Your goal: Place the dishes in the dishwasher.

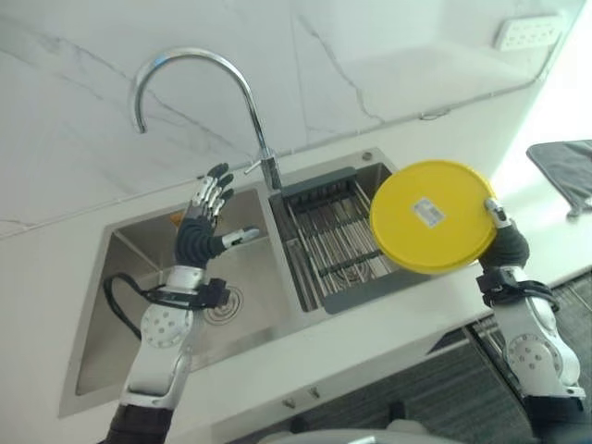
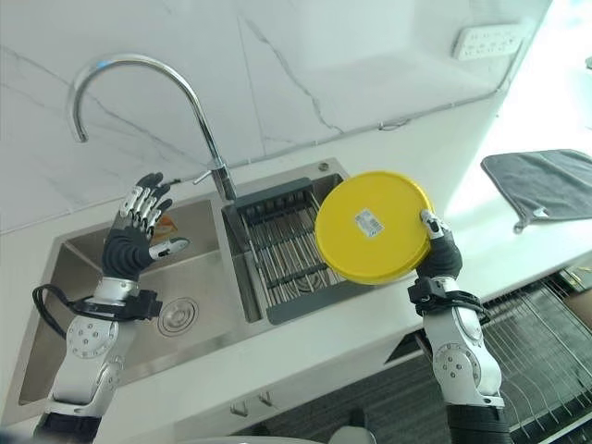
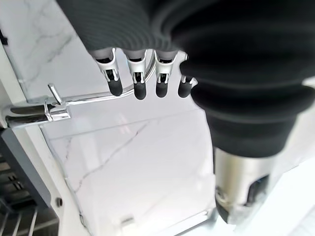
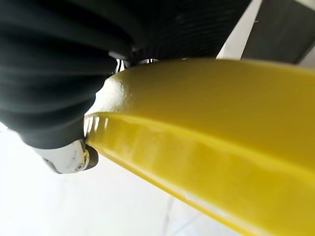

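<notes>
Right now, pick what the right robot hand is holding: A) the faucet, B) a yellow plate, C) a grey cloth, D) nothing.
B: the right robot hand grips the rim of the yellow plate, held up over the sink's dish rack, with the thumb pinching the rim in the right wrist view.

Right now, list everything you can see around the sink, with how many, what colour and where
Plate: one, yellow, held above the drying rack by the right hand.
Drying rack: one, dark grey, in the right sink basin.
Sink: one, steel, two basins, set in the white counter.
Faucet: one, chrome, behind the sink.
Cloth: one, dark grey, on the counter right of the sink.
Wall socket: one, white, on the marble wall.
Left hand: open, above the left basin.
Right hand: gripping the plate's rim.
</notes>
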